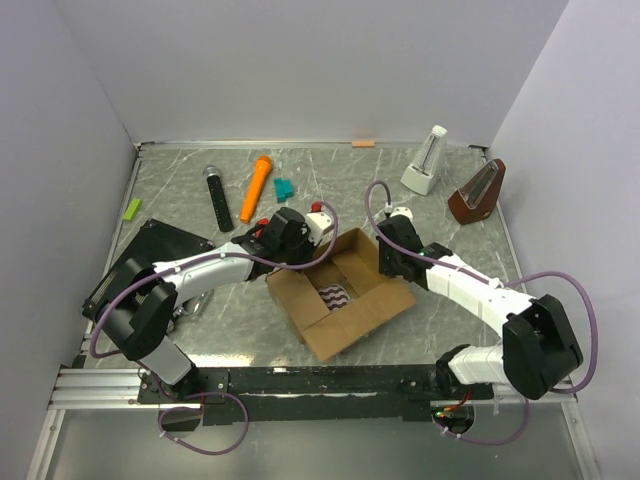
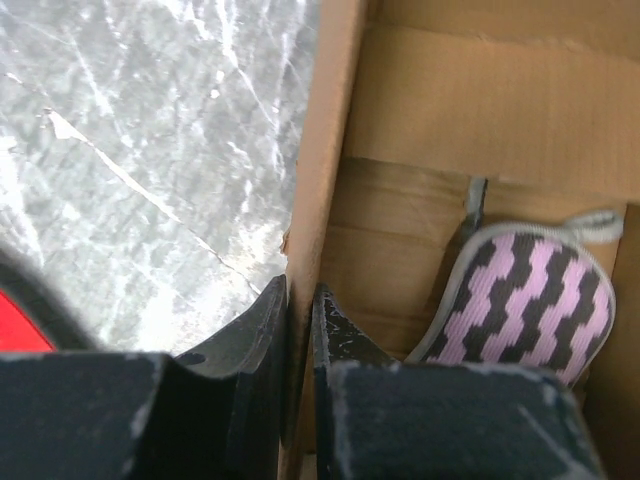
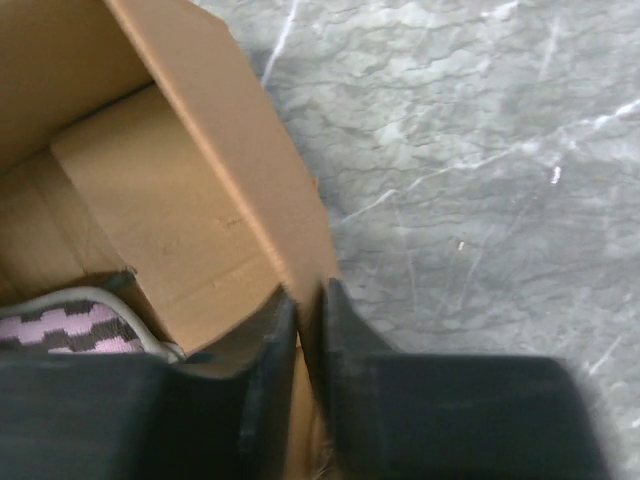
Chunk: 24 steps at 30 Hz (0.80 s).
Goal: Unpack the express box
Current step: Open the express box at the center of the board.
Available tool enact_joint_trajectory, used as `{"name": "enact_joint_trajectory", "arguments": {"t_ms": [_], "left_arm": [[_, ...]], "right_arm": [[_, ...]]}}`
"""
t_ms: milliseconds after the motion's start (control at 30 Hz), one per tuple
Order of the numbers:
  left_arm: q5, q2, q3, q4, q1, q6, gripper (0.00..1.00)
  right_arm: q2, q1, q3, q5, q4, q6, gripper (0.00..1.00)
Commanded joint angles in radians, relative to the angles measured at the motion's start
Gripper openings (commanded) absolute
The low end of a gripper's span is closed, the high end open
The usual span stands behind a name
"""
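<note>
Top view: open box, flaps spread, at centre of tabletop; zigzag pouch inside. Left hand at the box's left wall, right hand at its right wall. Black case near the left edge.

Left wrist: left hand clamped on the box wall, 1 finger outside, 1 inside. Pink-and-black pouch on the box floor, just beside.

Right wrist: right hand pinched on the box wall's edge, 1 finger each side. Pouch corner at lower left, inside the box.

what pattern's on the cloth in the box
The cloth is pink and black zigzag, clearest in left wrist view.
</note>
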Motion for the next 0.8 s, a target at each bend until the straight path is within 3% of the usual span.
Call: {"name": "enact_joint_trajectory", "arguments": {"t_ms": [0, 500, 600, 767], "left_arm": [[-0.115, -0.018, 0.036, 0.018, -0.004, -0.112, 0.02], [-0.485, -0.18, 0.15, 0.05, -0.006, -0.311, 0.39], [-0.482, -0.182, 0.174, 0.036, -0.004, -0.318, 0.44], [-0.387, -0.128, 0.196, 0.009, -0.004, -0.302, 0.69]], "right_arm": [[-0.03, 0.001, -0.04, -0.051, -0.026, 0.102, 0.01], [-0.155, 0.011, -0.077, -0.007, -0.096, 0.348, 0.0], [-0.158, 0.014, -0.072, -0.019, -0.096, 0.362, 0.0], [-0.169, 0.019, -0.066, -0.018, -0.104, 0.354, 0.0]]}}
